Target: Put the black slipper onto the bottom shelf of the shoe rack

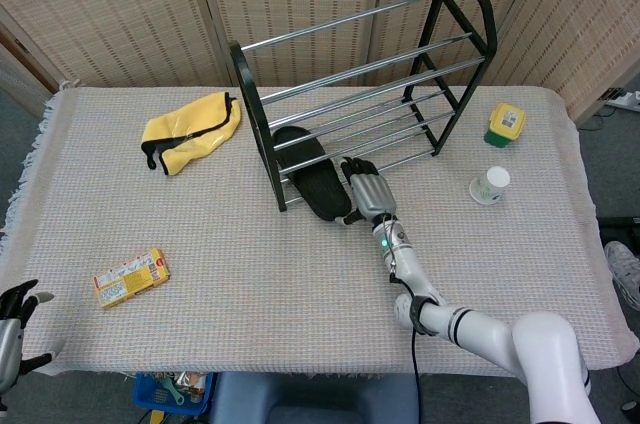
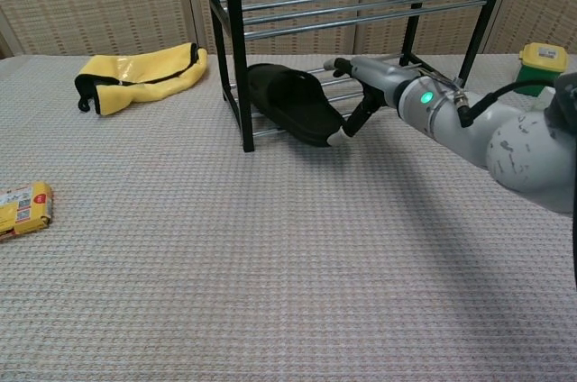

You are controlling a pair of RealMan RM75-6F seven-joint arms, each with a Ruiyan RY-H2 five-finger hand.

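One black slipper (image 1: 312,177) lies half inside one shoe rack (image 1: 368,84); the right hand (image 1: 364,191) touches it, fingers extended, gripping nothing.

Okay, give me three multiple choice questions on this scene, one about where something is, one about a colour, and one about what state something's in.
1. Where is the black slipper?
A. partly under the shoe rack, on its bottom rails
B. beside the paper cup
C. at the table's front edge

2. What colour is the cloth item left of the rack?
A. red
B. yellow
C. blue

3. What is the right hand doing?
A. hanging high above the table
B. holding the snack packet
C. touching the slipper's outer end

Answers: 1 A, the slipper lies across the lowest rails with one end sticking out. 2 B, it is yellow with black trim. 3 C, the chest view shows a fingertip against the slipper.
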